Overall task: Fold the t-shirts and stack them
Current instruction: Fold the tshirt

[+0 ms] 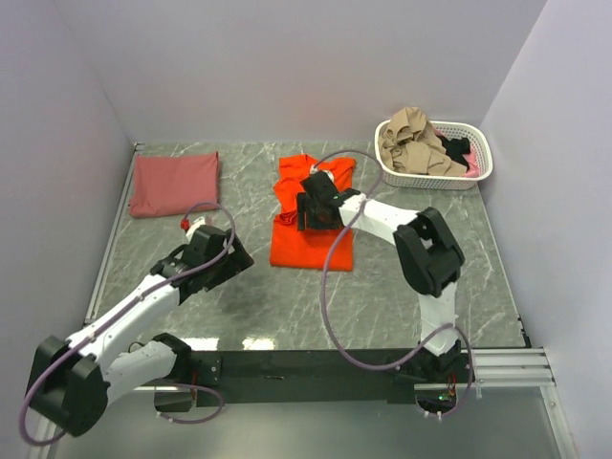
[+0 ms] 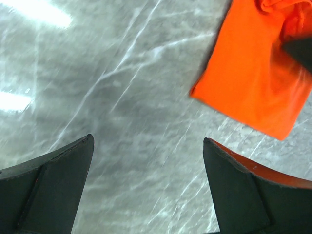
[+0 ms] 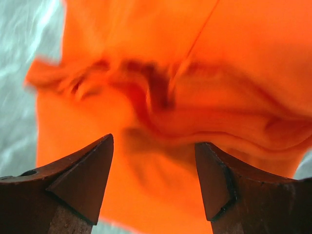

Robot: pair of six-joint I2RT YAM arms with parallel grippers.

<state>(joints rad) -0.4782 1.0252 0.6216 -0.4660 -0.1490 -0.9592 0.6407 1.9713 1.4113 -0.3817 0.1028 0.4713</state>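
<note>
A bright orange-red t-shirt (image 1: 311,239) lies partly folded in the middle of the table. It also shows in the left wrist view (image 2: 253,83) and fills the right wrist view (image 3: 195,73). My right gripper (image 1: 308,212) is open just above its wrinkled middle, holding nothing. My left gripper (image 1: 239,256) is open and empty over bare table, to the left of the shirt's near corner. A dusty brick-red t-shirt (image 1: 174,183), folded to a rectangle, lies at the far left.
A white slotted basket (image 1: 483,164) with tan, black and pink clothes stands at the far right. The grey marble table (image 1: 402,287) has white walls on three sides. A purple cable loops over the right arm.
</note>
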